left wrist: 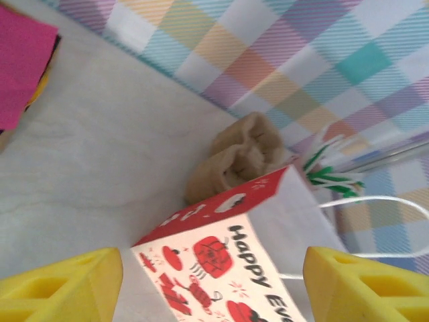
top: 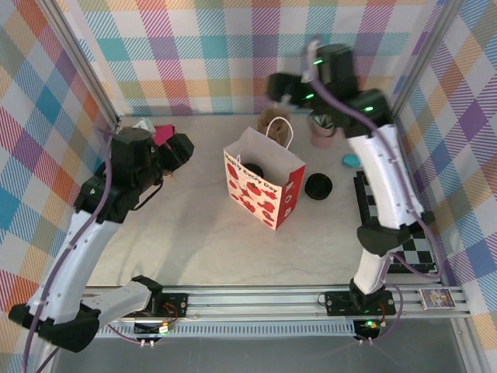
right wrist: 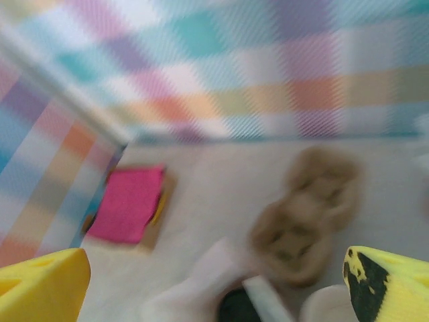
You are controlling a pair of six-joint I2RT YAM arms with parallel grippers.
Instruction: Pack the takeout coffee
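Takeout coffee apparently down inside the paper bag, both grippers empty.

We saw only a dark round lid through the bag's open mouth, so we judged that the cup stood upright inside, where packing wants it. The right gripper hung above the bag's back rim, fingers spread with nothing between them, probably high enough to clear the string handles. The left gripper, only partly open, sat well left of the bag and faced it, perhaps ready to steady it. A loose black lid lay just right of the bag, and what looked like a brown pulp carrier lay behind it.
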